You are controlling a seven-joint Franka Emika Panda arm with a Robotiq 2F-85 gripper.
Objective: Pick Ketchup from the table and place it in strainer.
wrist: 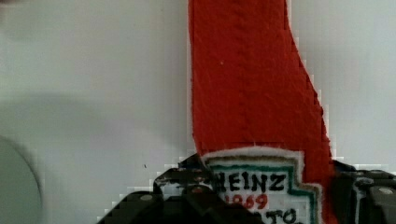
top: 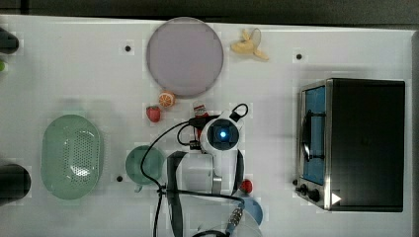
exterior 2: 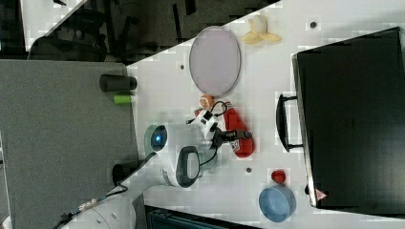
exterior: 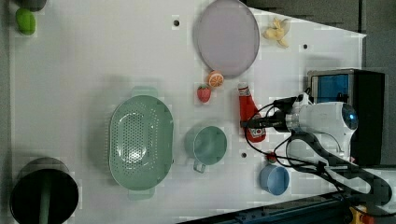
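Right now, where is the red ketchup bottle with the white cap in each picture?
Top view: only the cap end of the red ketchup bottle peeks out beside the arm, near the middle.
Left view: bottle lying flat, right of centre.
Right view: bottle in the middle.
Wrist view: bottle close up, between the gripper fingers.
Shared landmark: the round lilac plate just beyond its cap.

Bright, even light falls on the white table (top: 74,64), with soft shadows just beside the gripper (exterior: 245,123). Glare glints in the strainer (top: 79,170). Close under the gripper, the bottle (wrist: 247,93) looks blocky and soft.
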